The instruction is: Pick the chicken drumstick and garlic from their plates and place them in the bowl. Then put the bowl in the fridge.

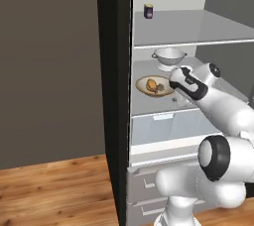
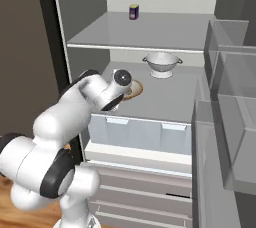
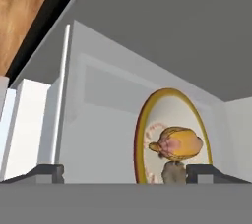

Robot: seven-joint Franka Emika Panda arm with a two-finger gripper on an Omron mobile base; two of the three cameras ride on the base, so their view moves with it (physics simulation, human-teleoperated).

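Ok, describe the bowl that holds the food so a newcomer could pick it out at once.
Look inside the open fridge, at the middle glass shelf below the one with the small can. The bowl sits at that shelf's front left: shallow, beige, brown-rimmed, holding the drumstick and garlic, unlike the empty steel bowl behind it.

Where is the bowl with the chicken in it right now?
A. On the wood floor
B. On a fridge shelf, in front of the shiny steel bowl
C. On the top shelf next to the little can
B: the bowl sits on the middle fridge shelf, with the steel bowl behind it.
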